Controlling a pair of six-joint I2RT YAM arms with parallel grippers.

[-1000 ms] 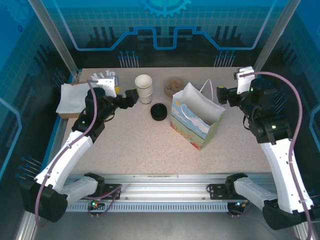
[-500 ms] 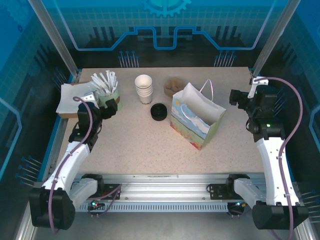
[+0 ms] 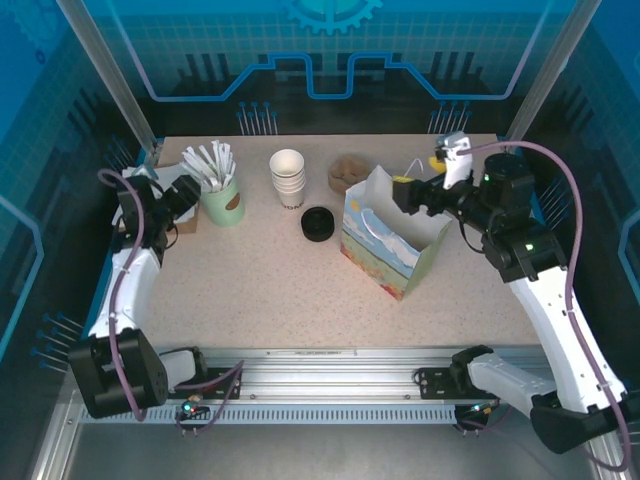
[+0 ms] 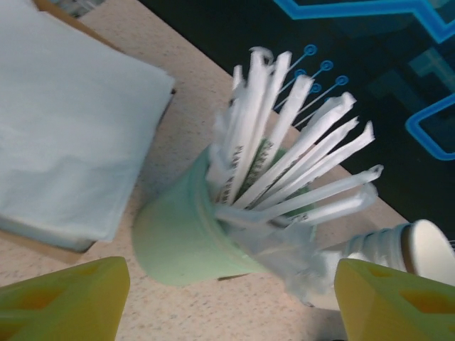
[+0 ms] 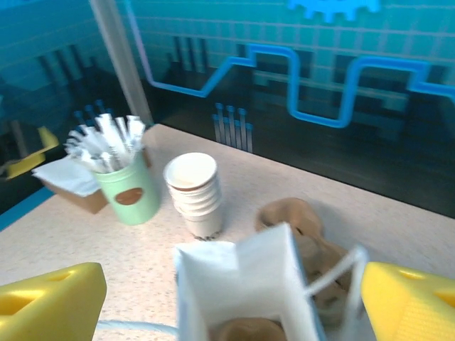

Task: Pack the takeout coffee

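On the speckled table (image 3: 260, 290) the paper bag (image 3: 385, 258) stands open-mouthed right of centre, and the right gripper (image 5: 229, 297) hovers over its mouth with jaws wide apart and empty. The left gripper (image 4: 229, 302), also spread with nothing between its fingers, faces the green cup (image 3: 226, 205) of wrapped straws at far left. Black lids lie outside the bag, between it and the stack of white cups (image 3: 288, 180)
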